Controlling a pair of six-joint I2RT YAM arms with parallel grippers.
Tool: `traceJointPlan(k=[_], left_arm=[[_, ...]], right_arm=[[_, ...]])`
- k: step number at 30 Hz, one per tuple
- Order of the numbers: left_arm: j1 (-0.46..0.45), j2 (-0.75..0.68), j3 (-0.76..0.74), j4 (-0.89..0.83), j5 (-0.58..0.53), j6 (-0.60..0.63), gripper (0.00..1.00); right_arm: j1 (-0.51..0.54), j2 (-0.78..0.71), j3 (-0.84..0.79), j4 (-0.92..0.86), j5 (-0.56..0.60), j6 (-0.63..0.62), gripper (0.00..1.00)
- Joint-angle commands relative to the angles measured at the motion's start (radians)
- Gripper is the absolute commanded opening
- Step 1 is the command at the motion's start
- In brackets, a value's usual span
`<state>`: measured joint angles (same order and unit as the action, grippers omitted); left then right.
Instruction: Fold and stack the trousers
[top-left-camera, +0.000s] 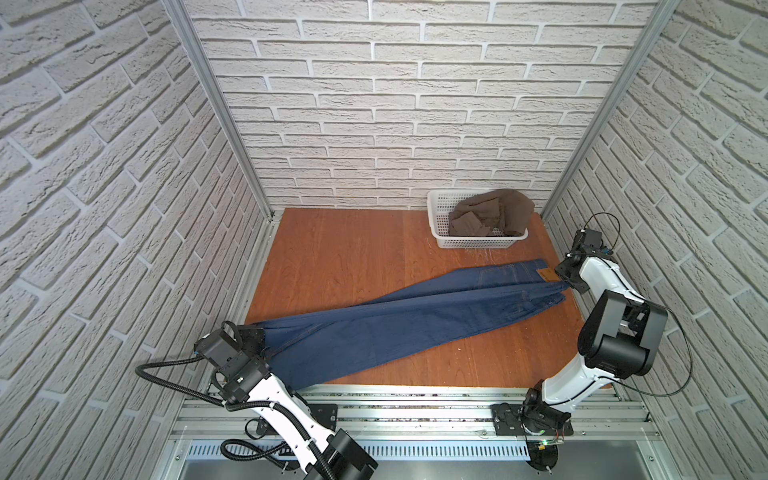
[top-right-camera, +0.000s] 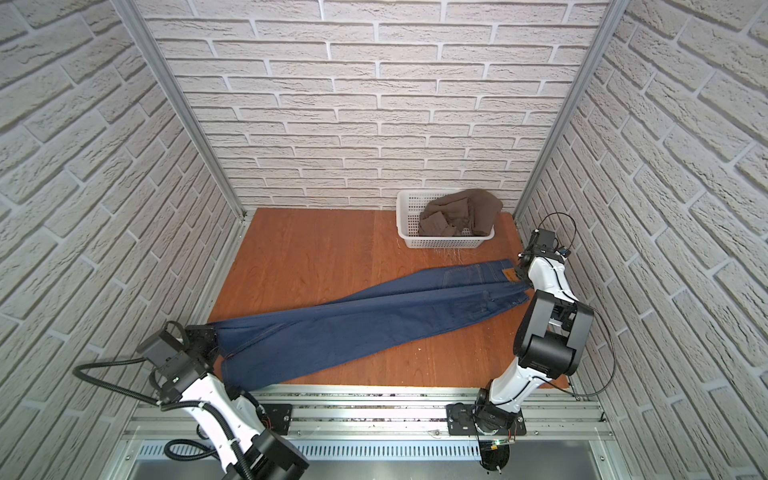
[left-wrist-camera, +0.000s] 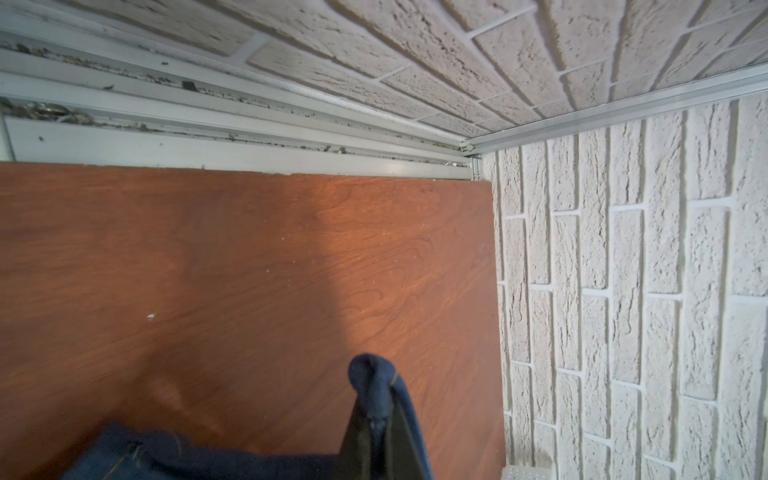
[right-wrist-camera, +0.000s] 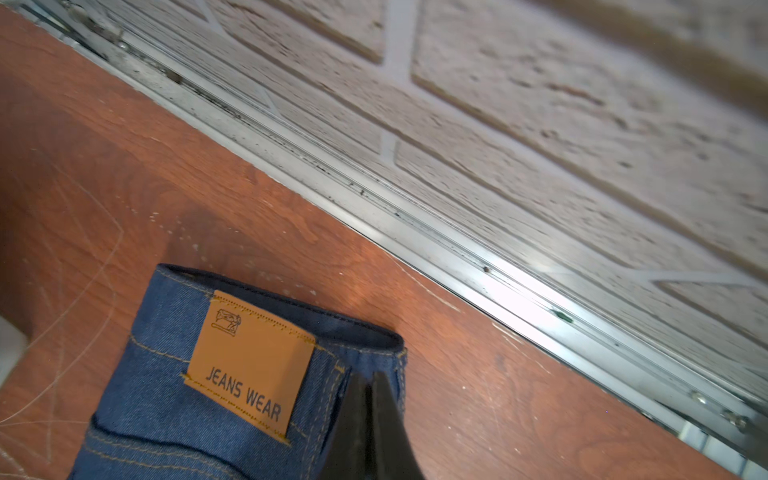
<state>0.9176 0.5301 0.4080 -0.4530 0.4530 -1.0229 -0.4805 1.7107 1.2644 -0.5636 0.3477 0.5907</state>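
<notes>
In both top views, the long dark blue denim trousers lie slantwise on the reddish wooden counter, legs overlapped lengthwise. Crosswise folds and stacking seem left to do.

Left wrist view: the left fingers pinch leg-end denim.

Right wrist view: the right fingers pinch the waistband, just beside the tan patch.
</notes>
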Motion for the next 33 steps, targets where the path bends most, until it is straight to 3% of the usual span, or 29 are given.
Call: traceJointPlan(k=[1, 8, 13, 22, 23, 24, 25, 26, 29, 33], left_arm=[[0.019, -0.008, 0.055, 0.053, -0.187, 0.048, 0.0], [0.01, -0.01, 0.065, -0.083, -0.299, 0.077, 0.0], [0.007, -0.018, 0.034, -0.087, -0.297, 0.062, 0.0], [0.01, -0.012, 0.034, -0.118, -0.307, 0.046, 0.0], [0.009, -0.011, 0.035, -0.116, -0.303, 0.044, 0.1], [0.009, -0.009, 0.035, -0.113, -0.298, 0.042, 0.24], [0.009, -0.009, 0.036, -0.111, -0.293, 0.04, 0.44], [0.008, -0.007, 0.038, -0.112, -0.29, 0.038, 0.54], [0.009, -0.003, 0.052, -0.114, -0.29, 0.037, 0.67], [0.009, 0.009, 0.079, -0.112, -0.278, 0.028, 0.77]], right_arm=[[-0.055, 0.015, 0.039, 0.087, 0.236, 0.018, 0.05], [-0.055, 0.048, 0.025, 0.086, 0.281, 0.042, 0.05], [-0.043, 0.065, 0.032, 0.073, 0.236, 0.064, 0.09], [-0.036, 0.046, 0.047, 0.043, 0.265, 0.084, 0.15], [-0.034, 0.041, 0.047, 0.041, 0.266, 0.087, 0.17], [-0.034, 0.036, 0.047, 0.039, 0.263, 0.091, 0.18], [-0.033, 0.029, 0.049, 0.036, 0.255, 0.097, 0.18], [-0.031, 0.019, 0.052, 0.035, 0.244, 0.1, 0.19], [-0.006, -0.021, 0.059, 0.018, 0.207, 0.109, 0.21], [0.068, -0.111, 0.022, 0.015, 0.151, 0.139, 0.27]])
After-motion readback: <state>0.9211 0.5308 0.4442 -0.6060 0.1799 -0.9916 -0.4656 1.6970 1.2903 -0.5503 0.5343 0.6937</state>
